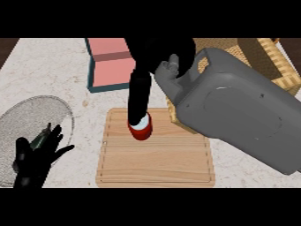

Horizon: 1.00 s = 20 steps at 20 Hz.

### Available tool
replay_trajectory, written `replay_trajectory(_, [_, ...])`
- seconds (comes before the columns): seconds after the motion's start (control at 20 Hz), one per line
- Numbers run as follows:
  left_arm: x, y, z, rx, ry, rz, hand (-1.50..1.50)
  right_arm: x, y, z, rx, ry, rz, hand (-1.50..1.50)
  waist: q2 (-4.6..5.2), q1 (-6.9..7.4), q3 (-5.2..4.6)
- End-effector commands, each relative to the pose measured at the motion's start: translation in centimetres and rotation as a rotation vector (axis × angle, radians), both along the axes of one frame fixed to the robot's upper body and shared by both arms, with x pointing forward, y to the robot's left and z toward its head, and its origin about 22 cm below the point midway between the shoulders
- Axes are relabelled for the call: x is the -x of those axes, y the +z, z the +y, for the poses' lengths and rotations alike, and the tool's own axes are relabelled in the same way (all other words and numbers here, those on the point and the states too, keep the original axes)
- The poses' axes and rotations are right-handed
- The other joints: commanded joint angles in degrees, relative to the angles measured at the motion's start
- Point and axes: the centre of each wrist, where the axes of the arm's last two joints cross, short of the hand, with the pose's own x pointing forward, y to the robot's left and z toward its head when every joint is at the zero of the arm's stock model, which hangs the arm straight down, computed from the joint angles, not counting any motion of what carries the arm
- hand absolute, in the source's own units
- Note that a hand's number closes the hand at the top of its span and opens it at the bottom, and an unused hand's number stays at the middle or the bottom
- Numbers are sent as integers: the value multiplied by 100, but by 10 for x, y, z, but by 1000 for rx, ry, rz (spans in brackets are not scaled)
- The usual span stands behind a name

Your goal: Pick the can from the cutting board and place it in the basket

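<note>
A red can (141,131) with a pale top stands upright on the far part of the wooden cutting board (156,163). My right hand (154,53) comes in from the upper right, its black fingers (137,95) stretched straight down to the can's top and hiding its upper edge. I cannot see any finger curled round the can. The wicker basket (280,66) lies at the far right, largely hidden behind my grey right forearm (244,114). My left hand (36,159) rests open at the lower left.
A round grey plate (19,128) lies at the left, with a dark green object (40,139) on it, partly under my left hand. An open teal box with a pink inside sits behind the board.
</note>
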Motion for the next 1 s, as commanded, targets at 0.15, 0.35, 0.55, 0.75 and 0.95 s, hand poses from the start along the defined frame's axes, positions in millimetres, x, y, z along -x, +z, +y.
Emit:
replay_trajectory(0.15, [3, -4, -1, -15, -5, 69, 0, 11, -35, 6, 82, -138, 55, -150, 59, 87, -27])
replay_trajectory(0.35, [12, -5, -9, -19, -26, 67, 0, 17, -50, 18, 48, -143, 34, -150, 57, 141, -26])
replay_trajectory(0.55, [6, -13, 0, -10, -15, 58, 0, 14, -83, 23, 107, -153, 62, -150, 74, 124, -34])
replay_trajectory(0.75, [4, -12, 1, -21, -3, 73, 0, 20, -111, 7, 135, -152, 92, -150, 62, 58, -28])
replay_trajectory(0.95, [5, -6, 1, -12, -23, 56, 0, 11, -115, 9, 129, -165, 90, -150, 71, 129, -28])
